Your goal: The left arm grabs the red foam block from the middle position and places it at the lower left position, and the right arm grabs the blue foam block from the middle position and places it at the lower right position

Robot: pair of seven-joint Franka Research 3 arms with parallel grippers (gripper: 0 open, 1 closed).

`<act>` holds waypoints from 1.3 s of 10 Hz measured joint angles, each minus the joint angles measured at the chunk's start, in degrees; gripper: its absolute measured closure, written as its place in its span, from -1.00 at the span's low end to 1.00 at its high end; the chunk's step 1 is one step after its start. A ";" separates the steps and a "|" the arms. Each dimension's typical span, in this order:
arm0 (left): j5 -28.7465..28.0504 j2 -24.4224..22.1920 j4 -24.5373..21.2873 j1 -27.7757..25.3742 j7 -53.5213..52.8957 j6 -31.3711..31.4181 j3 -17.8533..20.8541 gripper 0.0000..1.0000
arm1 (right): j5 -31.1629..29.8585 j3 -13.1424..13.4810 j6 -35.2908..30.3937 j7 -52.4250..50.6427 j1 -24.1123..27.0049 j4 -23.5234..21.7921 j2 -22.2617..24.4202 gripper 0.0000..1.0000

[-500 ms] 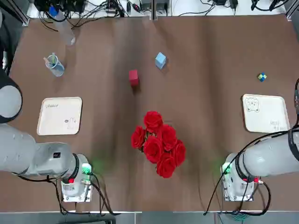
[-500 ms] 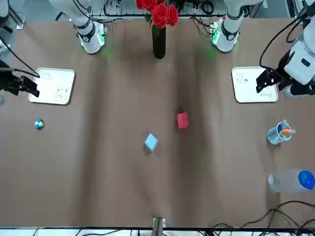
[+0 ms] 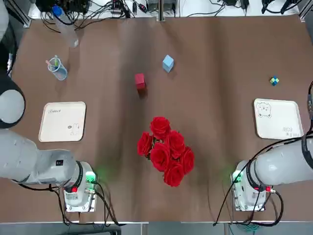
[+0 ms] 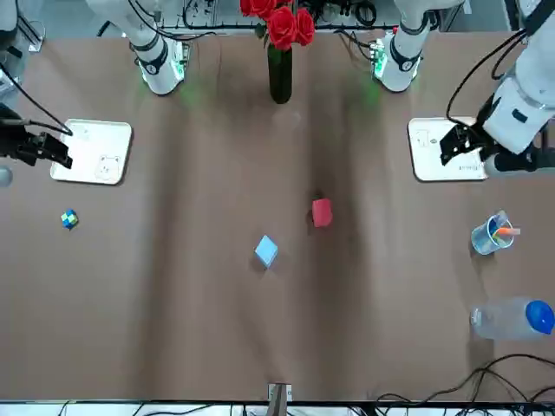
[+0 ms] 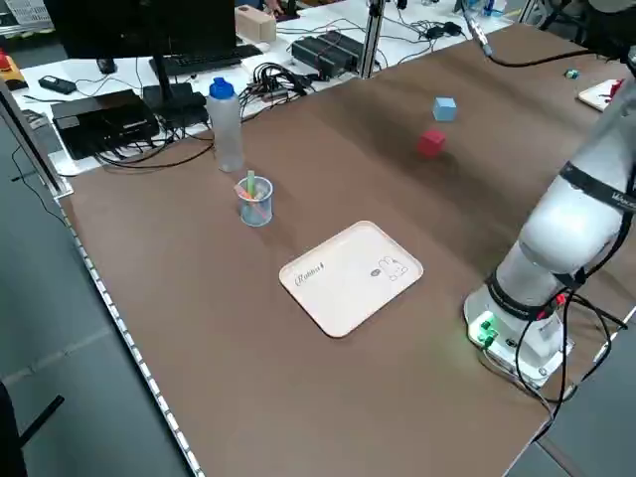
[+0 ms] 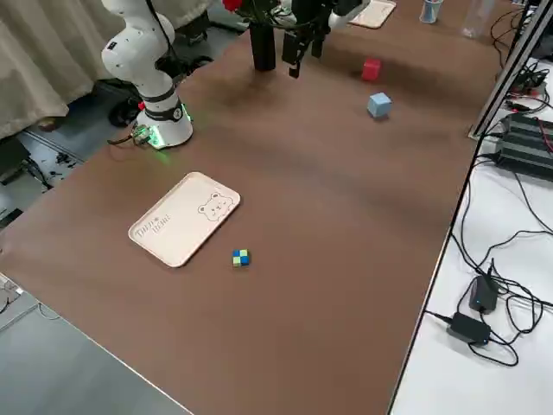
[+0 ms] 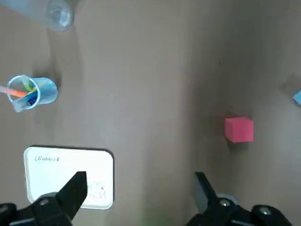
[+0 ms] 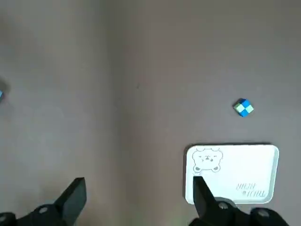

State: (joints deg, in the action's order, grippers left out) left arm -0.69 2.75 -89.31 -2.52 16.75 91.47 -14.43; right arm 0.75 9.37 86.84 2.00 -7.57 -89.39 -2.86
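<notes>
The red foam block [image 3: 140, 81] and blue foam block [image 3: 167, 63] lay apart on the tabletop [image 3: 220, 73]. The left gripper [image 4: 460, 147] and right gripper [image 4: 50, 149] hovered with fingers open, holding nothing.

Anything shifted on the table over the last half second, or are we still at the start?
The left gripper has edged left in the front view beside the faceless tray, open and empty. The right gripper, red foam block and blue foam block are where they were.
</notes>
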 joint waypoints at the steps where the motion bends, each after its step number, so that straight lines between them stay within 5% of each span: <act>1: 0.00 1.50 -0.26 0.46 6.52 1.94 -1.19 -1.00 | 0.06 -0.10 0.04 0.01 -1.05 -0.31 -1.22 -1.00; 4: -3.61 7.12 -3.32 7.63 24.40 8.58 -3.56 -1.00 | 0.18 -0.49 2.01 0.01 -5.41 -0.49 -7.80 -1.00; 8: -4.24 13.02 -11.66 12.34 35.62 21.85 -3.77 -1.00 | 0.24 -0.61 7.50 -0.16 -11.57 -0.37 -15.47 -1.00; 13: -6.80 25.82 -14.63 20.14 42.65 36.95 -3.96 -1.00 | 6.13 -0.86 4.86 -8.63 -13.15 0.17 -16.64 -1.00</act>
State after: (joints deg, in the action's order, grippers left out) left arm -7.50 28.57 -103.93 17.62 59.40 128.42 -18.39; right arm 6.88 8.51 91.70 -6.63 -20.72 -89.23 -19.50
